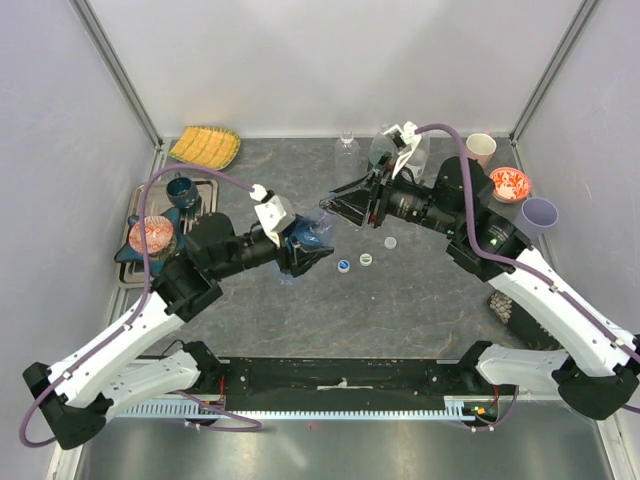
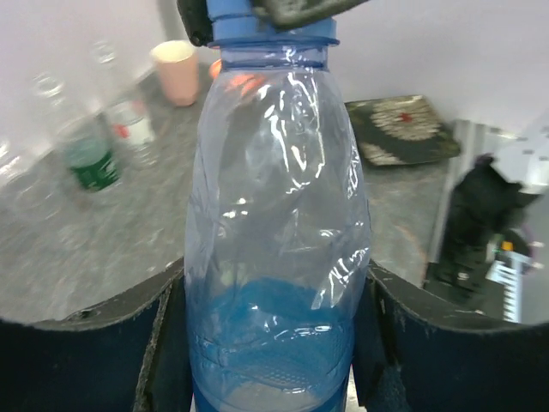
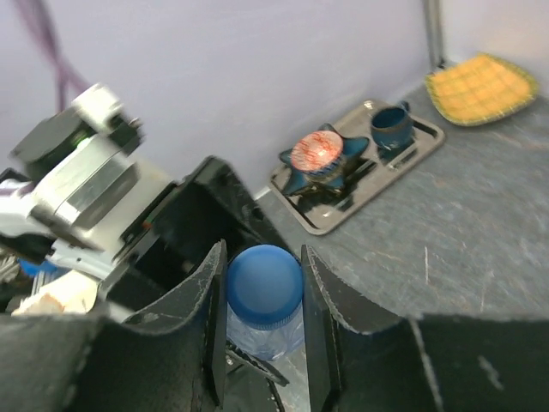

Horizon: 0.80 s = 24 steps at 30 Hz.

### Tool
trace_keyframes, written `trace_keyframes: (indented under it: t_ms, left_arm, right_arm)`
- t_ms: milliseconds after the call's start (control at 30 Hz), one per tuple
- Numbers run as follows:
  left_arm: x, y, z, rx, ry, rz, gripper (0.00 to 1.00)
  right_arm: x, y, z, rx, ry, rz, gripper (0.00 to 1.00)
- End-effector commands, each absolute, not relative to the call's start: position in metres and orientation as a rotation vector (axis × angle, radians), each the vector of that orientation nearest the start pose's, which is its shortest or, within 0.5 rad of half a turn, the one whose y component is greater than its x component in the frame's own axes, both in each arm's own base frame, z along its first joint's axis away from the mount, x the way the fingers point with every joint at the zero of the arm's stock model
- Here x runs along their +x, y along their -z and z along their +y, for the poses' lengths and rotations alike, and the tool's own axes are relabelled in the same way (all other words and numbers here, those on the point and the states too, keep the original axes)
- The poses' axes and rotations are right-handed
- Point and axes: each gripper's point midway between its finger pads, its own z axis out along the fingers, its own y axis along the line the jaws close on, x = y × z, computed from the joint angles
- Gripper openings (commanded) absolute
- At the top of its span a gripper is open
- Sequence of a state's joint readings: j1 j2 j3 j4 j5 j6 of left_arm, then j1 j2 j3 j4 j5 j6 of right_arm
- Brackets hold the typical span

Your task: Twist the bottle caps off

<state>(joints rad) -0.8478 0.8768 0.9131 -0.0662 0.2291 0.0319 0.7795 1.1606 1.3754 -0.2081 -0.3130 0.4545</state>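
Observation:
A blue-tinted bottle (image 1: 315, 232) hangs tilted between the two arms over the middle of the table. My left gripper (image 2: 276, 343) is shut on the lower body of this bottle (image 2: 279, 215), a finger pressing each side. My right gripper (image 3: 264, 300) is shut on its blue cap (image 3: 264, 285), whose top faces the camera. In the left wrist view the blue cap (image 2: 244, 21) sits at the top edge between dark fingers. Three loose caps lie on the table: white (image 1: 391, 241), white-and-green (image 1: 366, 258), white-and-blue (image 1: 343, 265).
Capless clear bottles (image 1: 347, 150) stand at the back; one with a green label (image 2: 93, 154) is blurred. A tray (image 1: 135, 200) at left holds a blue cup and a red bowl. Also present: a yellow plate (image 1: 205, 146), pink cup (image 1: 481, 149), purple cup (image 1: 539, 214).

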Motion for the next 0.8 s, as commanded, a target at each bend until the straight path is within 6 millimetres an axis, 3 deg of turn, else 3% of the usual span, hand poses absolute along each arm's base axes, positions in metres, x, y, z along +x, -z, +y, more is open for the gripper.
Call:
trace_keyframes:
  t_ms: [0, 33, 67, 133, 200, 267, 433, 667, 767]
  left_arm:
    - [0.113, -0.402, -0.289, 1.124, 1.328, 1.148, 0.4]
    - [0.097, -0.401, -0.286, 1.207, 1.421, 1.115, 0.41]
    - [0.102, -0.397, -0.285, 1.217, 1.462, 1.137, 0.41]
    - [0.088, -0.4, -0.281, 1.291, 1.582, 1.104, 0.42]
    - [0.086, -0.396, -0.283, 1.31, 1.674, 1.14, 0.42]
    - [0.078, -0.401, -0.281, 1.374, 1.705, 1.06, 0.43]
    - [0.079, -0.394, -0.284, 1.407, 1.797, 1.084, 0.43]
    - [0.082, -0.39, -0.287, 1.412, 1.817, 1.101, 0.44]
    - [0.084, -0.388, -0.288, 1.405, 1.804, 1.121, 0.44]
  right_arm:
    - [0.16, -0.445, 0.323, -0.91, -1.359, 1.414, 0.0]
    - [0.151, -0.447, 0.323, -0.944, -1.391, 1.382, 0.0]
    - [0.14, -0.459, 0.319, -0.968, -1.418, 1.301, 0.0]
    - [0.123, -0.454, 0.317, -1.052, -1.477, 1.253, 0.0]
    - [0.108, -0.452, 0.313, -1.123, -1.513, 1.204, 0.0]
    - [0.097, -0.456, 0.31, -1.184, -1.533, 1.139, 0.0]
    - [0.077, -0.447, 0.304, -1.329, -1.575, 1.048, 0.0]
    - [0.085, -0.422, 0.313, -1.358, -1.608, 1.112, 0.0]
    - [0.091, -0.423, 0.316, -1.318, -1.59, 1.139, 0.0]
